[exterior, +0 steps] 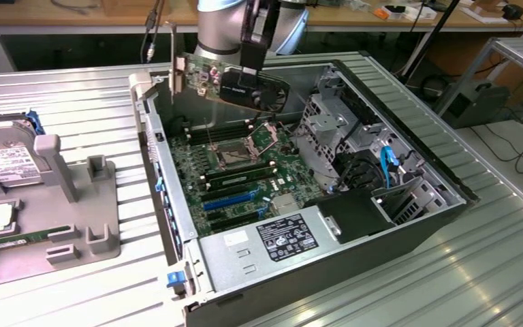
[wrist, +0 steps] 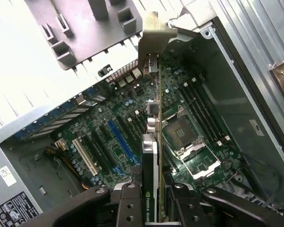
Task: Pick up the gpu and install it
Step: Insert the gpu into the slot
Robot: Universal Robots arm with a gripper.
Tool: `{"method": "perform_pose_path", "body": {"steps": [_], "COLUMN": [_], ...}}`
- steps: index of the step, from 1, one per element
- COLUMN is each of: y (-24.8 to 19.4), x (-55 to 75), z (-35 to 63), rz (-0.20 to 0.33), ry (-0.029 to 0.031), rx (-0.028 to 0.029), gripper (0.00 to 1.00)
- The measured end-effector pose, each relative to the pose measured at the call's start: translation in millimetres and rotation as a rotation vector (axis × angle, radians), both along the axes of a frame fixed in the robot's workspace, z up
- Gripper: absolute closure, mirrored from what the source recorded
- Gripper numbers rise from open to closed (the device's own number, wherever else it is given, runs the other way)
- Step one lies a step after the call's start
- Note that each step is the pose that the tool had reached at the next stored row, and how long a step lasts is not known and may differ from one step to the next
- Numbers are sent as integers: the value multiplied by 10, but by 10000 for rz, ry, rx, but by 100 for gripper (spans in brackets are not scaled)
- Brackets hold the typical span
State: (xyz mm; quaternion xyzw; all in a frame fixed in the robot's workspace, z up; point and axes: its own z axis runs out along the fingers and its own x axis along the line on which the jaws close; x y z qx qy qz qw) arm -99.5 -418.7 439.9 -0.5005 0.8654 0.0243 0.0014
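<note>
Ok, one claw [wrist: 154, 208], clamped on the one gpu [wrist: 150, 156]. Two fingers [wrist: 128, 203] pinch the card's top edge, one on each side. Card hangs edge-down in the air, clear of the board, over the far part of the one open case [exterior: 407, 170]. Its one silver bracket [exterior: 178, 71] points to the exterior view's left, just above the case's rear wall.

Under the card:
- one motherboard [exterior: 234, 163]
- one cpu socket [wrist: 184, 137]
- one long blue slot [wrist: 122, 142]
- one white slot [wrist: 85, 157]

Gpu not seated in any slot. Near end of the case has one psu [exterior: 275, 238] with a black label. Beside the case, at the exterior view's left, sits one grey tray [exterior: 89, 204]. It holds one hard drive [exterior: 7, 167] and one green memory stick [exterior: 16, 240].
</note>
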Motion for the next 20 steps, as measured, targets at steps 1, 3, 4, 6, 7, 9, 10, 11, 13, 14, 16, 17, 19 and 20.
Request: {"method": "perform_pose_path", "body": {"steps": [1,3,4,6,7,9,10,11,13,14,16,17,19,20], "y": [0,0,0,0,0,0,0,0,0,0,0,0,0,0], "x": [0,0,0,0,0,0,0,0,0,0,0,0,0,0], "z": [0,0,0,0,0,0,0,0,0,0,0,0,0,0], "rz": [236,702,844,1163,1410,1735,1866,2032,2290,2626,3023,3360,3780,4000], "ry": [-1,0,0,0,0,0,0,0,0,0,-1,0,0,0], "rx": [0,0,0,0,0,0,0,0,0,0,0,0,0,0], "gripper": [73,73,73,73,73,73,73,73,73,73,73,73,73,73]}}
